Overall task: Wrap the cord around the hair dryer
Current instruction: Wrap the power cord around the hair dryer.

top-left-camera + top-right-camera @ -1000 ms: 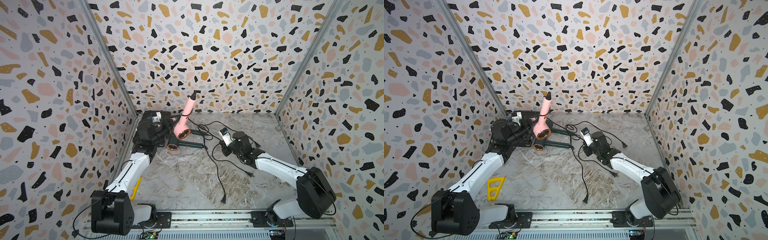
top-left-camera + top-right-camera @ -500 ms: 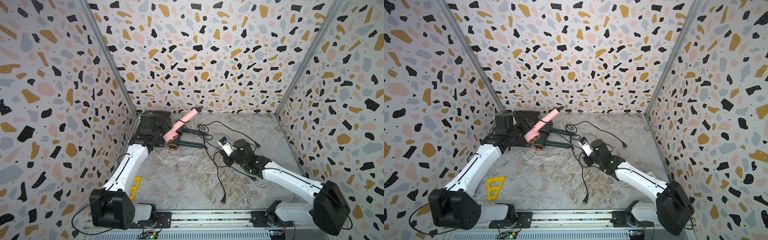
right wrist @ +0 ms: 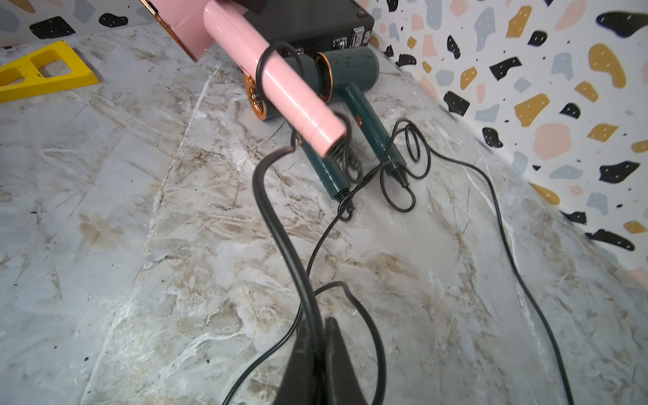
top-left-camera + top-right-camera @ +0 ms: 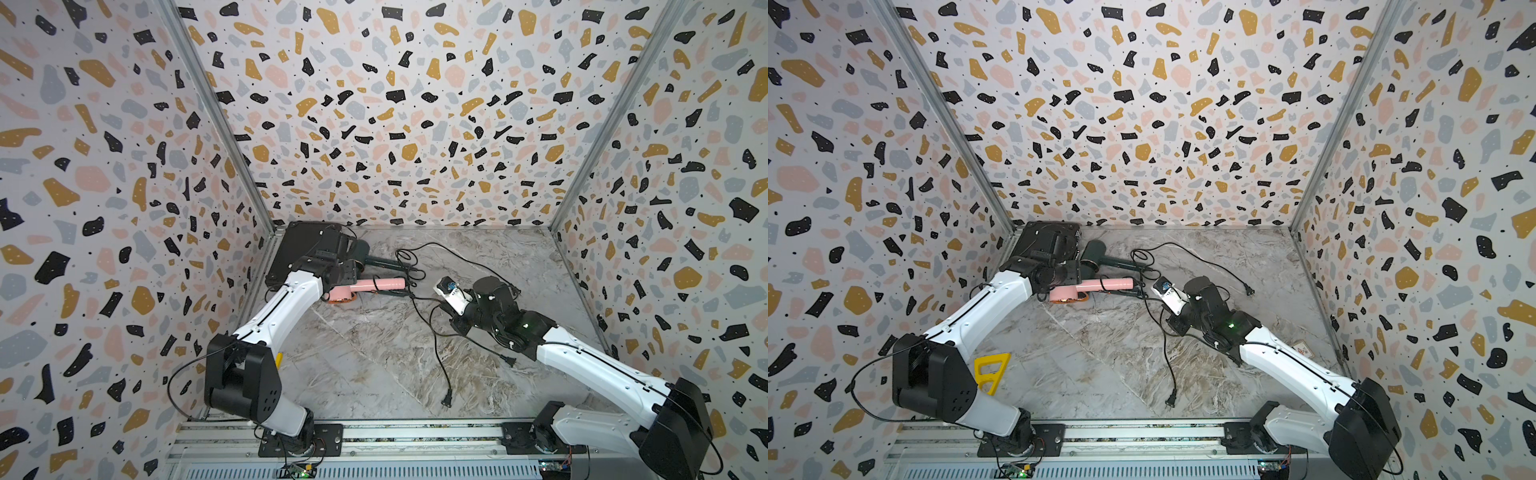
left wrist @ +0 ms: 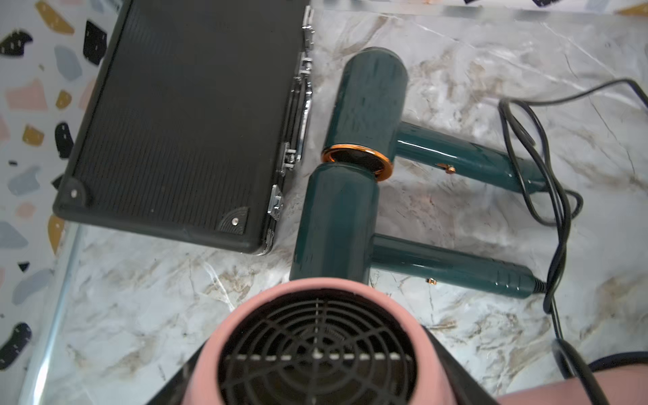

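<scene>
Left end effector (image 4: 343, 282) is clamped on the barrel of the pink hair dryer (image 4: 376, 286), handle roughly level above the worktop (image 3: 105, 210), near the black case (image 5: 182, 115). Right end effector (image 3: 321, 350) is pinching the cord (image 3: 280, 224), which makes one loose turn mid-handle.

Risks, as I judge them:
- Slack lets that turn slide off the handle's free end.
- The cord runs among the thinner leads (image 3: 399, 209) by the two green dryers (image 5: 364, 105); another pass may snag and drag them.
- Excess pull may twist the barrel in my grip.
</scene>
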